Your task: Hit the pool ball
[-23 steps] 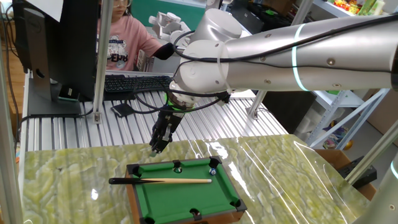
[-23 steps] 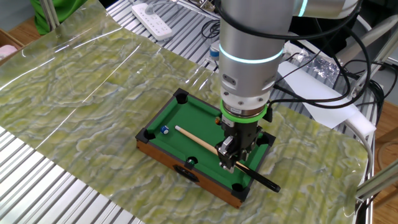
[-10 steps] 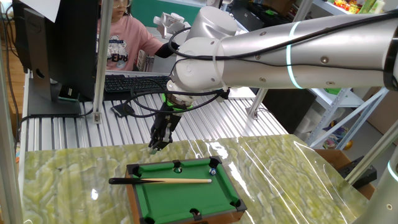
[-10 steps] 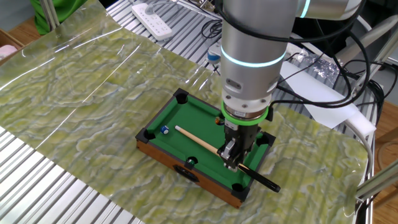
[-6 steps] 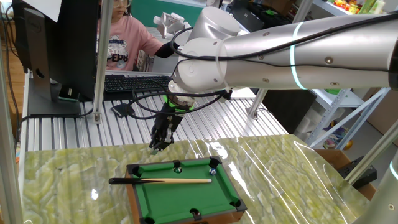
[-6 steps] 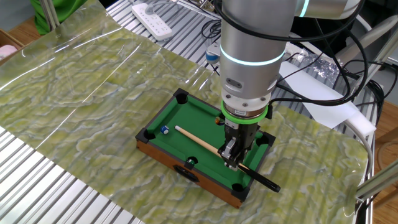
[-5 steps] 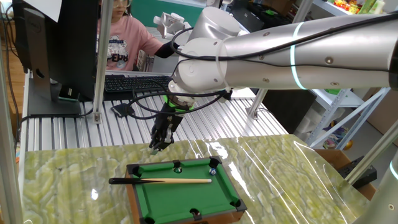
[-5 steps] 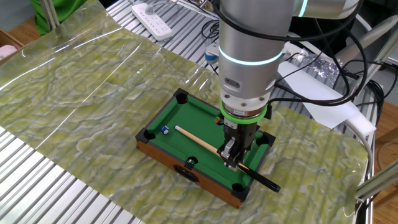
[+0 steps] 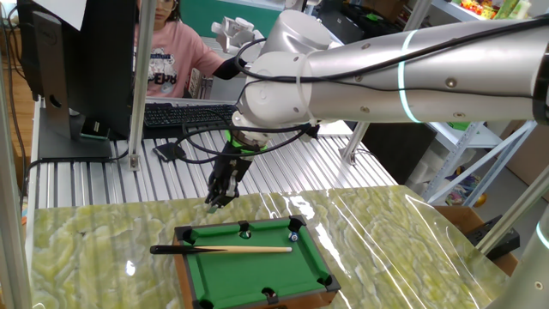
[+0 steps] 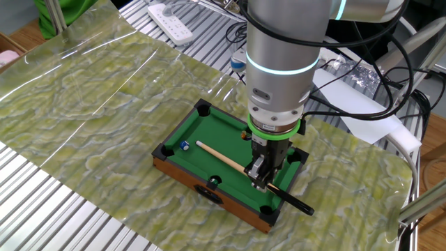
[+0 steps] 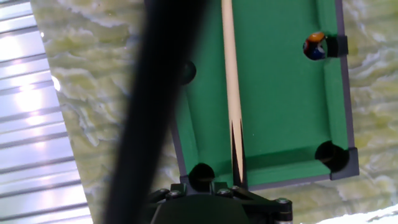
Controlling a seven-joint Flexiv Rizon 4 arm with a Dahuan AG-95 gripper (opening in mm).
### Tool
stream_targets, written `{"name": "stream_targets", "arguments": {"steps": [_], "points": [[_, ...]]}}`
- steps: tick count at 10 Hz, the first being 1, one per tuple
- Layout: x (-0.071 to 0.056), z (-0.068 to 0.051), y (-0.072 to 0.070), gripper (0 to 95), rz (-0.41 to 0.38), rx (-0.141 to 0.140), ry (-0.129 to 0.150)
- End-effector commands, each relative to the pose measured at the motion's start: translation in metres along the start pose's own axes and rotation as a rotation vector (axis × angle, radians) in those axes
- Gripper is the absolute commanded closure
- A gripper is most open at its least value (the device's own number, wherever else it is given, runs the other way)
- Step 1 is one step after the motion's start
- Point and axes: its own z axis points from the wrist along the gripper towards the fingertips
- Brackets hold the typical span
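While the arm (image 9: 386, 77) reaches across from the right in 1 fixed view, its wrist points steeply down over the miniature pool table (image 10: 209, 132), a green felt bed in a brown wooden frame with 6 black pocket holes

Cue stick (image 10: 219, 155): thin tan shaft, lying flat along the felt, black end overhanging the short rail beside the wrist

Gripper (image 10: 259, 183): 2 dark fingers set narrow, close together, tips well above the butt half of the cue stick. No contact with it is visible, and nothing is seen between the fingers. Whether the jaws are fully closed I cannot tell. Hand view looks straight down the cue stick, with 1 blurred dark cable to its left

Pool ball (image 10: 185, 146): tiny, glossy, no wider than a pocket hole. Pale bluish-white from the fixed cameras; in hand view it is out of sight. It rests on the felt just beside a corner pocket at the short end opposite the gripper, well apart from the fingers, off to 1 side of the cue tip and not touching it
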Motion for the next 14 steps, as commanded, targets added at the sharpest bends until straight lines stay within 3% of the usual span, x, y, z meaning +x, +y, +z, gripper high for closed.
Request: {"name": "stream_targets", "arguments": {"steps": [1,5,10,11,14], "points": [[0.003,-0.001,-0.002,57.0,0.01,0.003,-0.004],[0.021,-0.009,-0.014,57.0,0.074,-0.001,0.003],[0.044,-0.015,-0.037,57.0,0.083,-0.001,0.007],[0.047,-0.015,-0.039,76.0,0.091,-0.001,0.002],[0.056,-0.01,-0.055,76.0,0.085,-0.003,-0.003]]}}
